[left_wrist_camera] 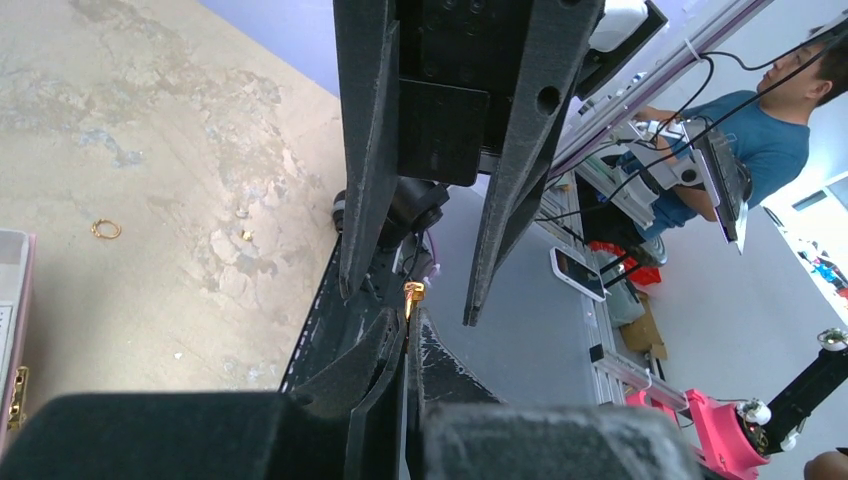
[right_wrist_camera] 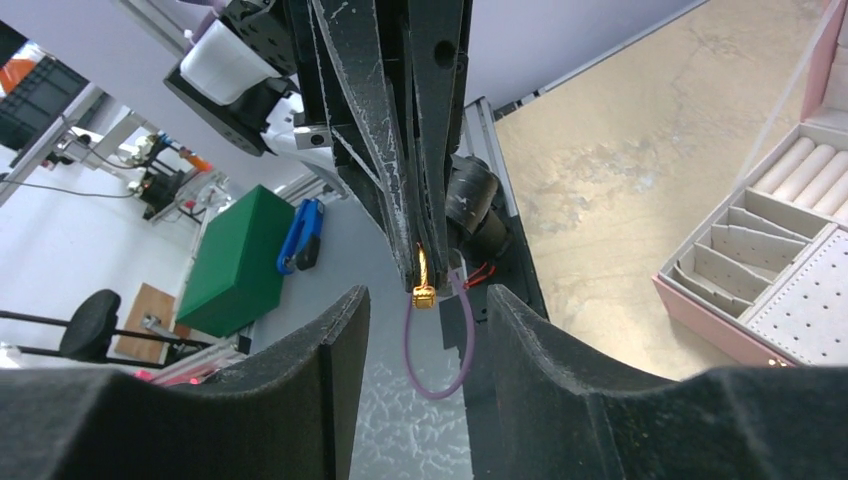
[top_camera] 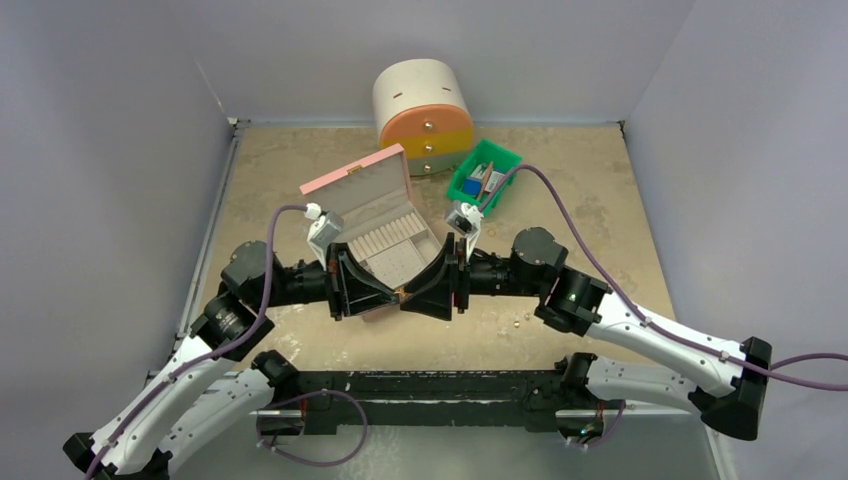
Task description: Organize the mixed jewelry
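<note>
My left gripper [top_camera: 393, 292] is shut on a tiny gold stud [left_wrist_camera: 411, 292], whose end sticks out past the fingertips. It hangs in front of the open pink jewelry box [top_camera: 372, 225]. My right gripper [top_camera: 416, 292] faces it tip to tip, jaws open. In the right wrist view the stud [right_wrist_camera: 424, 291] sits just beyond and between the open right fingers [right_wrist_camera: 335, 380], not touching them. A gold ring [left_wrist_camera: 105, 229] and a small gold bit [left_wrist_camera: 246, 236] lie on the table. Two more gold bits [top_camera: 520, 320] lie near the right arm. No silvery hoop shows.
A green bin [top_camera: 484, 172] of coloured items stands right of the box. A round drawer unit [top_camera: 423, 115] stands at the back wall. The box's ring rolls and dividers [right_wrist_camera: 770, 230] show at the right. Grey walls enclose the table.
</note>
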### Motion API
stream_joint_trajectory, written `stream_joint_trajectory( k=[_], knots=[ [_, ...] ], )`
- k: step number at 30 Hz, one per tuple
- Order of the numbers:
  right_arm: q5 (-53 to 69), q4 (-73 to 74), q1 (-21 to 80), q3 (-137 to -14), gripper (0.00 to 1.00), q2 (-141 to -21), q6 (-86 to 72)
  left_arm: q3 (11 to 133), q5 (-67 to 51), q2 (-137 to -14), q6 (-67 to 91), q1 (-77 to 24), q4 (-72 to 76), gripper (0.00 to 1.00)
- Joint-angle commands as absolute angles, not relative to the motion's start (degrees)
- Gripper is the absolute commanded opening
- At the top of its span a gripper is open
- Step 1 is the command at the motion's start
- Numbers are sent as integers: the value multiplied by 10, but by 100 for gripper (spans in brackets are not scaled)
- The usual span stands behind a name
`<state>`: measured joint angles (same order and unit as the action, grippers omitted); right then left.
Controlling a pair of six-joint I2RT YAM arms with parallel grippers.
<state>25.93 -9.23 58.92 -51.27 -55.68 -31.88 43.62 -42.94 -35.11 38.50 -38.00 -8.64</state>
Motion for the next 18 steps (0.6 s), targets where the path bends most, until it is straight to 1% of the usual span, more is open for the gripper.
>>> stream_joint_trajectory(
  k=[1, 13, 18],
  knots=[
    [287, -150, 585, -516, 48, -555, -335, 446, -439, -342, 395, -379, -46, 0],
    [298, -181, 577, -504, 35, -559, -350, 436, -437, -338, 403, -379, -34, 0],
    [303, -188, 575, -502, 32, -562, -352, 435, -436, -338, 406, -379, -30, 0]
  ],
)
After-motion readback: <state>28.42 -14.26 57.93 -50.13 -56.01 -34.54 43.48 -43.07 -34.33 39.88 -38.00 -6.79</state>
